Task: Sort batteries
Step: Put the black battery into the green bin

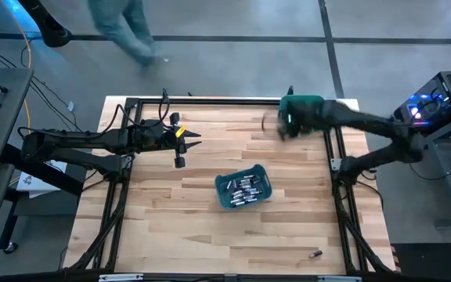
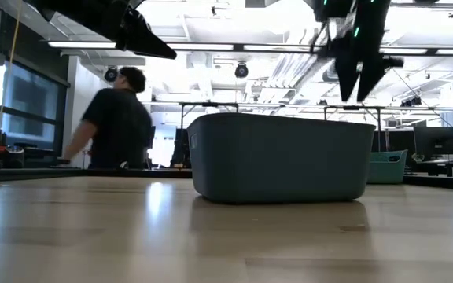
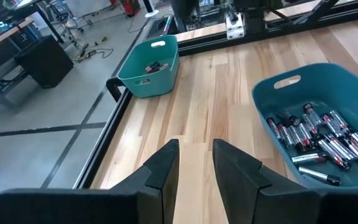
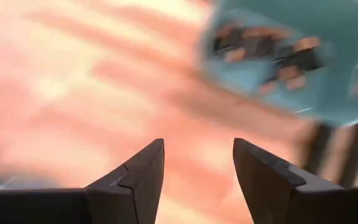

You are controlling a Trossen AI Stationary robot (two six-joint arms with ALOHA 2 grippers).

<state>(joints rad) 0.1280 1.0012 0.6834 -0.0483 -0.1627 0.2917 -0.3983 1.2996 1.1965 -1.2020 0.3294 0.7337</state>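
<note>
Batteries (image 1: 245, 188) heaped in the central bin (image 1: 224, 197): small, rigid, slick, apt to roll; I'd pinch one mid-barrel. Right gripper (image 4: 197, 163) spread, empty, near far bin (image 1: 312, 104). Left gripper (image 3: 196, 163) slightly parted, empty.

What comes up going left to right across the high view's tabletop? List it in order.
Left gripper → bin of batteries → right gripper → small teal bin → stray battery.

A robotics lab or workshop, pale wooden butcher-block table (image 1: 210, 227) sitting inside a black metal frame (image 1: 343, 211), grey concrete floor (image 1: 233, 55), ceiling strip lights (image 2: 93, 45) glowing, computer monitors (image 2: 435, 141) standing behind, a person in dark clothing (image 2: 120, 126) walking past.
</note>
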